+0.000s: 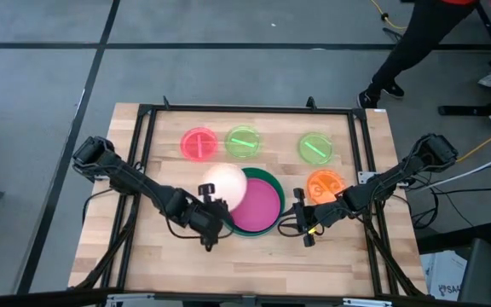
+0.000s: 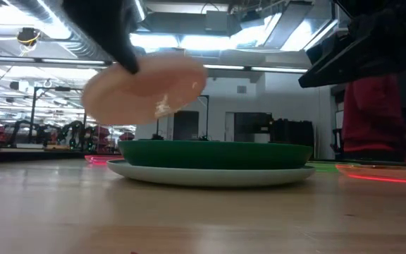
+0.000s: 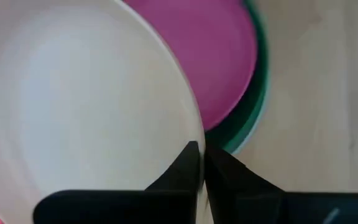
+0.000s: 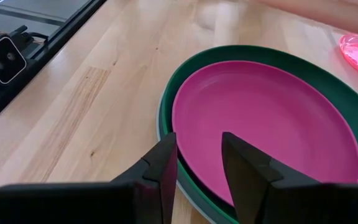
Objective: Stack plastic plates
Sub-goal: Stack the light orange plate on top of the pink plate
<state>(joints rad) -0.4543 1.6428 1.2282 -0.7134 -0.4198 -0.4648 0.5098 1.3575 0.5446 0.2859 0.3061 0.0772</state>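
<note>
A magenta plate point(image 1: 258, 207) lies in a dark green plate point(image 1: 270, 178), which lies on a light blue plate point(image 2: 210, 175) at mid-table. My left gripper point(image 1: 212, 210) is shut on a cream-pink plate point(image 1: 225, 182), held above the stack's left side. My right gripper point(image 1: 299, 209) is open, with its fingers point(image 4: 166, 168) over the stack's right rim point(image 4: 166, 118); I see no touch. A red plate point(image 1: 199, 143), two lime green plates point(image 1: 243, 141) point(image 1: 315, 147) and an orange plate point(image 1: 325, 186) lie flat on the table. My left gripper pinches the cream-pink plate's rim point(image 3: 192, 138) between its two fingers, at the plate's near edge. The fingers come from the table's near-left side. The plate is lifted clear of the stack and tilted point(image 2: 146, 88).
A black frame point(image 1: 143, 153) runs around the work area. The red and lime green plates lie in a row on the far half of the table. A person point(image 1: 424, 43) stands by the far right corner. Bare wood point(image 1: 228, 264) lies near the front edge.
</note>
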